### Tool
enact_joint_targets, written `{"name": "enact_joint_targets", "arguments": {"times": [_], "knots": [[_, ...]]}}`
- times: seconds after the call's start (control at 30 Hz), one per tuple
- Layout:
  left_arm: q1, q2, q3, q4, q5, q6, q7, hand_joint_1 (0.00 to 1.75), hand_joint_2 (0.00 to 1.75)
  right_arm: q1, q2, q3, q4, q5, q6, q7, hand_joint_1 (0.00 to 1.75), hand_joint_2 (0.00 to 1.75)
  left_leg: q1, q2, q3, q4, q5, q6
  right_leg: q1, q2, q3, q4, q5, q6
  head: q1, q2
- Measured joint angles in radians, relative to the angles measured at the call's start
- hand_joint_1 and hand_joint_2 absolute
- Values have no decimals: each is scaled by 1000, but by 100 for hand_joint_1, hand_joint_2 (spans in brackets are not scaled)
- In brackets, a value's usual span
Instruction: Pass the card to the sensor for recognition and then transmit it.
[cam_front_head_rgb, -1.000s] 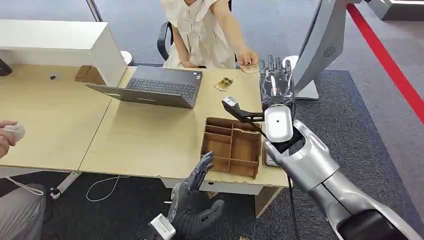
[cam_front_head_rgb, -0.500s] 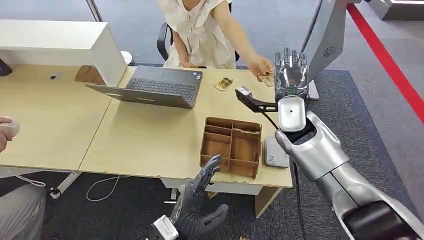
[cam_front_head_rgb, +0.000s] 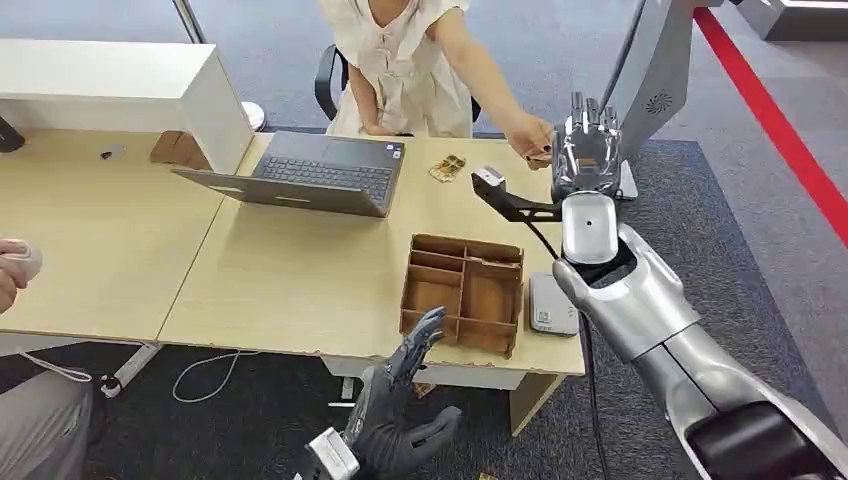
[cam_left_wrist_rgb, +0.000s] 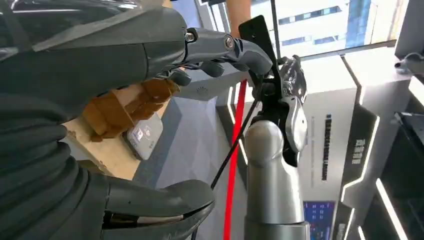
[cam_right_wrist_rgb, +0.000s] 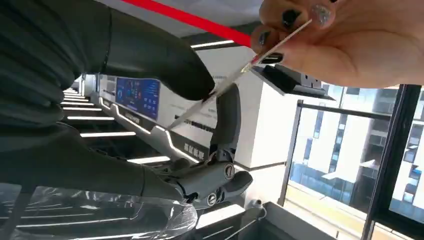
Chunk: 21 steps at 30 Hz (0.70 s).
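Past the table's far right corner, my right hand (cam_front_head_rgb: 585, 150) is raised with its fingers pointing up, against a person's hand (cam_front_head_rgb: 527, 135). The card (cam_right_wrist_rgb: 235, 75) shows edge-on as a thin strip. One end lies between my thumb (cam_right_wrist_rgb: 175, 65) and a finger (cam_right_wrist_rgb: 227, 117); the person's fingers (cam_right_wrist_rgb: 295, 40) pinch the other end. The white sensor (cam_front_head_rgb: 552, 304) lies flat on the table by my right forearm. My left hand (cam_front_head_rgb: 395, 405) is raised in front of the table's front edge, fingers apart, holding nothing.
A brown partitioned box (cam_front_head_rgb: 464, 292) stands left of the sensor. An open laptop (cam_front_head_rgb: 305, 175) sits further back, with small cards (cam_front_head_rgb: 447, 167) beside it. The person sits behind the table. Another person's hand (cam_front_head_rgb: 15, 265) is at the left edge.
My right hand has moved slightly right and away. The person lifted the card off the table and brought it to my hand. My left hand barely moved.
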Motion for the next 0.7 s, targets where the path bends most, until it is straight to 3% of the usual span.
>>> {"name": "enact_joint_targets", "arguments": {"times": [0.53, 0.7], "knots": [[-9, -14, 0, 25, 5, 15, -3, 0, 175, -2, 8, 0, 38, 16, -2, -12, 175, 175, 0, 0, 0, 0, 0, 0, 0, 0, 0, 0, 0, 0, 0, 0], [-9, -15, 1, 26, 3, 31, -1, 0, 175, 4, 8, -7, 37, -29, -60, -20, 175, 175, 0, 0, 0, 0, 0, 0, 0, 0, 0, 0, 0, 0, 0, 0]]}}
